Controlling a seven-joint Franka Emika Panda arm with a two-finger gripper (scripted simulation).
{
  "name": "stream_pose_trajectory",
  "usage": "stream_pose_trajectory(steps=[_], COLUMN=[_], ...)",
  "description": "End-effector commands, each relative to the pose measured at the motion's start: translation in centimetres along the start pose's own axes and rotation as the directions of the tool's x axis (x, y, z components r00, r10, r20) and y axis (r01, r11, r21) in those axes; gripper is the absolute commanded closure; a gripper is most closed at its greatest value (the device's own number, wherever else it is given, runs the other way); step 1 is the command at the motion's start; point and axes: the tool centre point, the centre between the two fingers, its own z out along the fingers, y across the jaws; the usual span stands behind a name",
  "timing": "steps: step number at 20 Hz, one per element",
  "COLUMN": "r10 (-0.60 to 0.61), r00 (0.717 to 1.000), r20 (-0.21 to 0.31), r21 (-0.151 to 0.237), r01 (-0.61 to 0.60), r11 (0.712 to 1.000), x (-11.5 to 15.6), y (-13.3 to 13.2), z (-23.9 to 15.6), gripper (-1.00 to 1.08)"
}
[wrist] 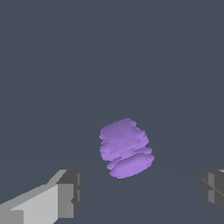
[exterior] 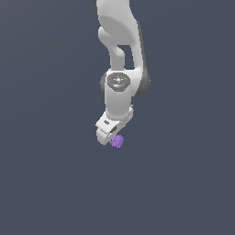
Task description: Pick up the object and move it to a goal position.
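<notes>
The object [wrist: 125,148] is a small light-purple, ridged lump lying on the flat grey ground. In the wrist view it sits ahead of my gripper [wrist: 140,192], between the lines of the two fingers but beyond their tips. The fingers [wrist: 65,194] stand wide apart, touching nothing, so the gripper is open. In the exterior view the object [exterior: 117,141] shows just under the white hand, toward the exterior view's right of the gripper [exterior: 106,136]. The fingertips themselves are hard to make out there.
A plain dark grey surface [exterior: 55,183] fills both views. The white arm [exterior: 120,50] rises from the hand toward the top of the exterior view.
</notes>
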Motion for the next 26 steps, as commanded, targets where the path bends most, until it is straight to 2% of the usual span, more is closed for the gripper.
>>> stream_pose_trajectory(steps=[1,13,20,26], r10=[-0.068,-0.316,-0.373,-0.375], r00=[0.998,0.949,0.928,0.927], r20=[-0.002,-0.016,-0.021,-0.021], r21=[0.002,0.008,0.008,0.008], r01=[0.068,0.316,0.373,0.375], r11=[0.998,0.949,0.928,0.927], x=[0.0,-0.2,-0.2,-0.2], y=[0.0,-0.1,-0.2,-0.2], z=[0.5,2.5,2.9,3.1], gripper=[-0.92,-0.92,-0.92,-0.92])
